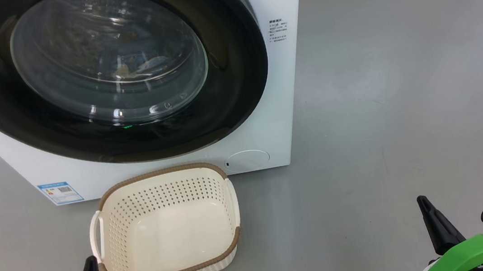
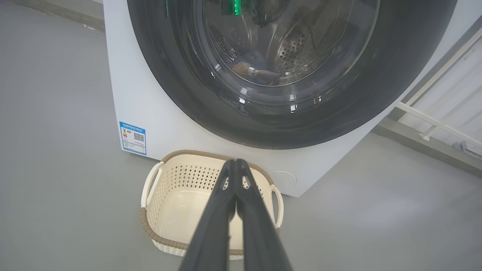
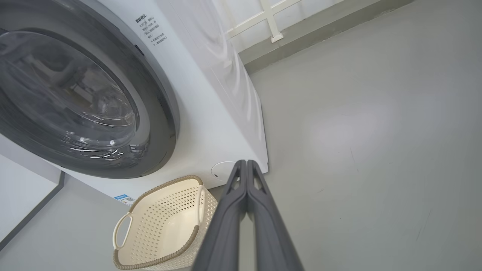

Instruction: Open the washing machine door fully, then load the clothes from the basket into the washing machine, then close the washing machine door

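The white washing machine (image 1: 291, 70) stands ahead, and its glossy black door (image 1: 238, 67) lies shut against the front. Through the glass window (image 1: 110, 59) a bit of pale blue and orange fabric, the clothes (image 1: 143, 67), lies low in the steel drum (image 2: 293, 56). Just in front of the machine, on the floor, the cream basket (image 1: 160, 170) holds nothing. My left gripper (image 1: 88, 262) is shut beside the basket's near left corner, and its fingertips (image 2: 236, 162) meet. Well off to the basket's right, my right gripper (image 1: 421, 200) is shut too, with its fingertips (image 3: 245, 162) pressed together.
A blue sticker (image 1: 60, 193) and a round cap (image 1: 246, 160) sit low on the machine's front. Grey floor (image 1: 402, 112) spreads open to the right. A white railing and wall base (image 2: 433, 120) run behind the machine. A white panel (image 3: 22, 188) stands at its other side.
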Robot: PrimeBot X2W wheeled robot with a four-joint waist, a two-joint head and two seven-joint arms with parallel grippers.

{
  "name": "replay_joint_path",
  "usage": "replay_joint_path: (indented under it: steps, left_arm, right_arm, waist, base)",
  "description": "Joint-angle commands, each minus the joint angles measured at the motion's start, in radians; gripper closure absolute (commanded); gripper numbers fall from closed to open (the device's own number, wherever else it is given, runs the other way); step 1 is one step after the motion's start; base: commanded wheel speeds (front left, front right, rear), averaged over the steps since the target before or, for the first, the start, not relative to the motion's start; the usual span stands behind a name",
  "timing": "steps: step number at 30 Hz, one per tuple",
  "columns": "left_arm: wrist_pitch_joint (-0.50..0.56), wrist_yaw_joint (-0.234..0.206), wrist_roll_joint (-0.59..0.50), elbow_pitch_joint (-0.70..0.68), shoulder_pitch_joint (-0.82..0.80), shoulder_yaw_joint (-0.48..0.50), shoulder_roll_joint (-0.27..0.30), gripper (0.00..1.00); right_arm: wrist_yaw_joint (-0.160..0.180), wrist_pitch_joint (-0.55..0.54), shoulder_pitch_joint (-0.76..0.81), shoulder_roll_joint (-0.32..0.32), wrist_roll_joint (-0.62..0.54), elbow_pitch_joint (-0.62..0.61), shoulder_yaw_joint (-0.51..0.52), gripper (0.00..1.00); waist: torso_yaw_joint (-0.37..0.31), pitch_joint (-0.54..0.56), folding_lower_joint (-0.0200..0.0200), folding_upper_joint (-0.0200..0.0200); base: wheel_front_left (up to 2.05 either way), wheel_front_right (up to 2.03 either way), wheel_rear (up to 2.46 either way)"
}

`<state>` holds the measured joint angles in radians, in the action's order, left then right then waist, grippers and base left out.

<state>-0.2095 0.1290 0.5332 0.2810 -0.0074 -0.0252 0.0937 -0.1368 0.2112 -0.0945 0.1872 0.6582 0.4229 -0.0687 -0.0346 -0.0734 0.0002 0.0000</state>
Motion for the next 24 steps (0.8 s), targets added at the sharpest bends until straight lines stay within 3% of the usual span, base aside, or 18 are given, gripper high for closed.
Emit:
replay_joint_path:
  steps: [1, 24]
  left_arm:
    - [0.007, 0.000, 0.026, -0.021, -0.029, 0.016, 0.011, 1.00]
    - [0.072, 0.001, 0.242, -0.024, -0.044, 0.041, 0.000, 1.00]
  right_arm:
    - [0.001, -0.007, -0.017, 0.006, 0.028, -0.030, 0.010, 1.00]
    - [0.002, -0.071, -0.016, -0.022, 0.219, -0.060, 0.044, 1.00]
  waist:
    - [0.001, 0.001, -0.0002, 0.0000]
    - [0.008, 0.015, -0.0002, 0.0000]
  base:
    - [0.00, 0.00, 0.00]
    - [0.00, 0.00, 0.00]
